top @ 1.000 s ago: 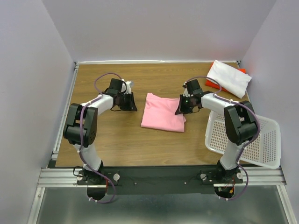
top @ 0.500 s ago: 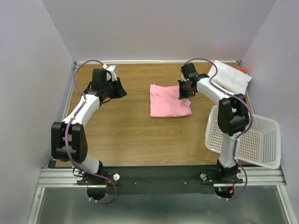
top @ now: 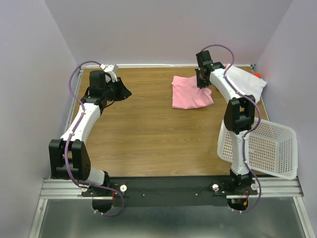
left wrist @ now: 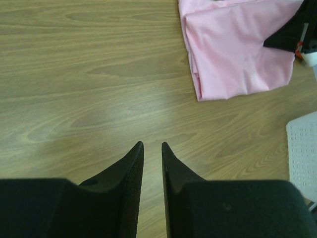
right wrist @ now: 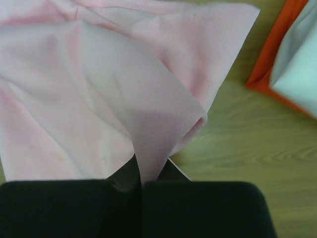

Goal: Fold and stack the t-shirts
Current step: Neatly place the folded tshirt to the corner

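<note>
My right fingers [right wrist: 126, 174] are pinching tight on a raised fold of the light pink t-shirt [right wrist: 99, 89]. The rest of it is lying rumpled on the bench [top: 148, 129], just ahead of them and to their left. Off to their right, the white t-shirt [right wrist: 297, 64] is resting on the orange-red t-shirt [right wrist: 275, 54]. My left fingers [left wrist: 139, 151] are hovering over the wood, slightly parted and gripping nothing. The pink shirt is lying well ahead to their right, and the white perforated basket [left wrist: 303, 148] is sitting at their right.

Folded lt-pink tee [top: 190, 93] far-centre, rt edge in raised curl; white tee [top: 249, 83] atop orange-red tee [right wrist: 280, 44], far-rt corner.
</note>
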Controlling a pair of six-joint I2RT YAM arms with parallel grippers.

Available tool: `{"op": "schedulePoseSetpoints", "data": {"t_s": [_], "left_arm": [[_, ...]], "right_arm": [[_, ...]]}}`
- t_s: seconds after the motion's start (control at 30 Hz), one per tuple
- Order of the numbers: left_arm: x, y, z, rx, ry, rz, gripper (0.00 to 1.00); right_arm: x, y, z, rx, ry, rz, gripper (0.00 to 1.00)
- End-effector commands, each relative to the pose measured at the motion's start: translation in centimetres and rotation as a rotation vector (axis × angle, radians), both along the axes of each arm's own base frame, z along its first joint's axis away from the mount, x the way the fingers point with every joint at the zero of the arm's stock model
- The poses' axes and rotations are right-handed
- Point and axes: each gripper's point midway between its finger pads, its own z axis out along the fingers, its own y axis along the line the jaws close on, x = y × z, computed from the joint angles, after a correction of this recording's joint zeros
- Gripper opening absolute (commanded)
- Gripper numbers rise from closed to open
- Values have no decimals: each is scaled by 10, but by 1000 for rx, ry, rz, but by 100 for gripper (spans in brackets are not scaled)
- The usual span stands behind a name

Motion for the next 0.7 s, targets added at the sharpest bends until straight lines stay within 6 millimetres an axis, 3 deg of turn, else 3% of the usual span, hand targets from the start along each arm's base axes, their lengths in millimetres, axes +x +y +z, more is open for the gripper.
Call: {"op": "schedulePoseSetpoints", "data": {"t_s": [0.0,0.03,0.17,0.4,0.67], "left_arm": [[4,5,11,-35,-30,15,29],[7,7,9,-35,-24,23,29],[13,10,12,-47,-29,54,29],[22,12,1,-64,4,92,29],[27,11,-10,-95,36,116,29]], "right_arm": [[29,-37,8,-127,-36,-51,0],[40,-42,22,-128,-76,-60,0],[55,-60,35,-168,-122,-76,0],[68,-83,50,-153,-166,-114,0],[77,-112,96,-37,-265,-144,1]]}}
